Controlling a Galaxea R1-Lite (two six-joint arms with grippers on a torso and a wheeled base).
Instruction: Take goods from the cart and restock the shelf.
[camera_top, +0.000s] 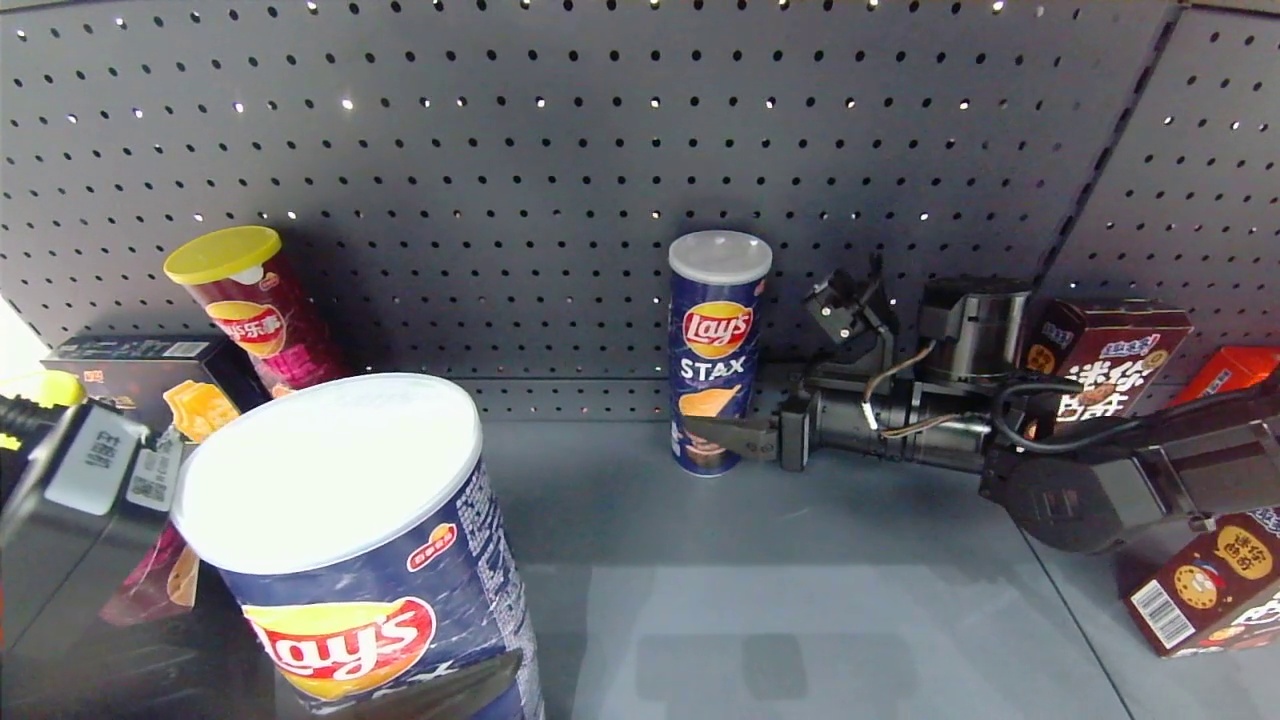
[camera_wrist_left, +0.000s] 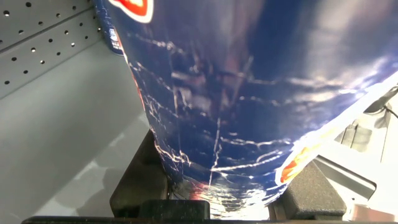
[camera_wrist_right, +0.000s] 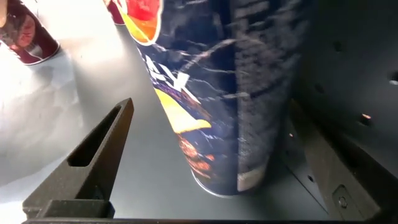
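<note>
The standing blue can (camera_top: 718, 350) is upright on the shelf (camera_top: 800, 600), close against the pegboard (camera_top: 500, 150). The right claw (camera_top: 712, 440) sits wide around the can's base. 1 finger is in front of the can and apart from it, the other behind it, and neither seems to press. The left claw (camera_wrist_left: 227, 193) is clamped on a second blue can (camera_top: 360, 560), held up well to the left of the standing can and nearer the robot.

I judge the step in hand to be closing the right claw on the standing can. It is best closed where it is, with no sideways sweep, since a tall, narrow can tips at a light knock low down. The second can could then go just left of the standing can, short of the red can (camera_top: 255, 305). It should be lowered level until its base bears before the claw widens.
</note>
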